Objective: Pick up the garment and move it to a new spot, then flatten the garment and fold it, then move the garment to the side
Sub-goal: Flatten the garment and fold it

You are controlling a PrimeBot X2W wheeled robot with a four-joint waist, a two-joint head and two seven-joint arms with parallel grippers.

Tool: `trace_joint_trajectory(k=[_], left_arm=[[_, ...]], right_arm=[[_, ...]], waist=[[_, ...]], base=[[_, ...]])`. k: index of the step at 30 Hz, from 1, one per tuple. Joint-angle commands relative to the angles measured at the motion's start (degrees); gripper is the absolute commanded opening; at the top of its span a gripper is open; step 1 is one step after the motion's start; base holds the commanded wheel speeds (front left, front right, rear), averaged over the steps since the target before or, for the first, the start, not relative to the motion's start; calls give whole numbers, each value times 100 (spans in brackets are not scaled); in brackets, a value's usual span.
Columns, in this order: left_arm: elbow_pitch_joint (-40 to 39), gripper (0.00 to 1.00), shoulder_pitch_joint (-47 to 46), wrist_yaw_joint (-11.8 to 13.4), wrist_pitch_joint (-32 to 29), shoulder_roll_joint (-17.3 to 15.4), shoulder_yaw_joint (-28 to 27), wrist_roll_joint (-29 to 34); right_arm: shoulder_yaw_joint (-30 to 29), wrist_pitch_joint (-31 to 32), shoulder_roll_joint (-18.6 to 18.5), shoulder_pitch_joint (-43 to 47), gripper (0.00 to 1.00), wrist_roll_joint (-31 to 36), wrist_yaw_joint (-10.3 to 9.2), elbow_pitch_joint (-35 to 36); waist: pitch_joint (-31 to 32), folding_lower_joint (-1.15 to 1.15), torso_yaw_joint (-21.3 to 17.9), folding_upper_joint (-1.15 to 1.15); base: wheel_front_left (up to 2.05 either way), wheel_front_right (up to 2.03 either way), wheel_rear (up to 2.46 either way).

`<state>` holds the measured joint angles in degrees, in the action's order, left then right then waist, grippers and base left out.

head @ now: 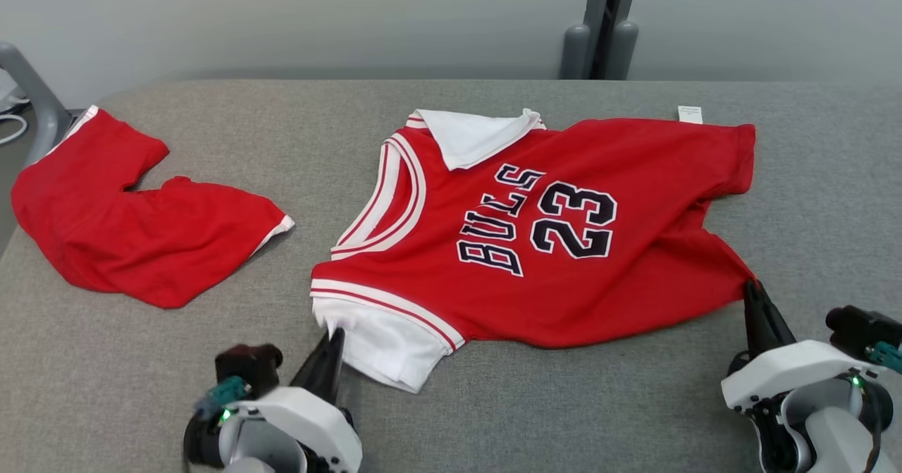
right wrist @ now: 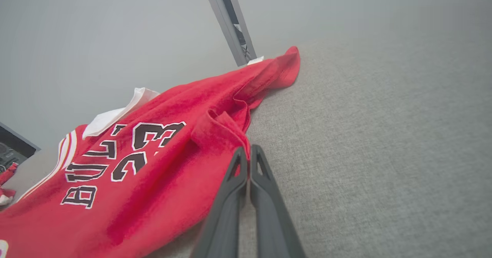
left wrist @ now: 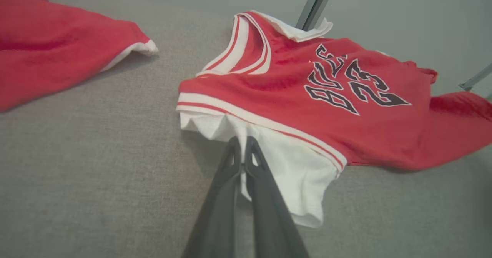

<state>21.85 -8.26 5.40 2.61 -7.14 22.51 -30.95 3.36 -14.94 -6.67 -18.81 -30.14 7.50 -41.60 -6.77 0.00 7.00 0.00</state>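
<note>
The garment (head: pixel 550 297) is a red jersey with white trim and "BULLS 23" printed on it, lying spread on the grey table (head: pixel 564 402). Its neck points left and its hem right. My left gripper (head: pixel 335 335) is shut on the near white sleeve (head: pixel 380 346). In the left wrist view the closed fingertips (left wrist: pixel 242 140) pinch the white sleeve (left wrist: pixel 296 173) just below the striped armhole. My right gripper (head: pixel 752 286) is shut on the garment's near hem corner. In the right wrist view the red cloth (right wrist: pixel 153 196) bunches up at that gripper's (right wrist: pixel 249 149) tips.
A second red piece with white trim, shorts-like (head: pixel 127 233), lies crumpled at the table's left end. A grey post (head: pixel 599 29) stands behind the far edge, and a grey rail (head: pixel 28 85) at the far left. Bare table runs along the near edge and to the right.
</note>
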Motion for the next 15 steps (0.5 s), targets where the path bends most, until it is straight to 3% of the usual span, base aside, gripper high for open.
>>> trace_joint_trajectory(k=[1, 8, 15], left_arm=[[-305, 0, -107, -180, 123, -27, -129, -193], [-1435, 0, -304, -525, 296, 97, -573, -923], [-2504, 0, -709, -463, 108, 184, -846, -1444]], right_arm=[[108, -34, -117, -56, 0, -79, -2, 177], [370, 352, -596, -240, 0, -606, -2, 1042], [57, 987, -932, -622, 0, -1140, -2, 2236]], waist=[[56, 0, -67, 0], [225, 0, -314, 0], [332, 0, -593, 0]], base=[[0, 0, 0], [0, 0, 0], [0, 0, 0]])
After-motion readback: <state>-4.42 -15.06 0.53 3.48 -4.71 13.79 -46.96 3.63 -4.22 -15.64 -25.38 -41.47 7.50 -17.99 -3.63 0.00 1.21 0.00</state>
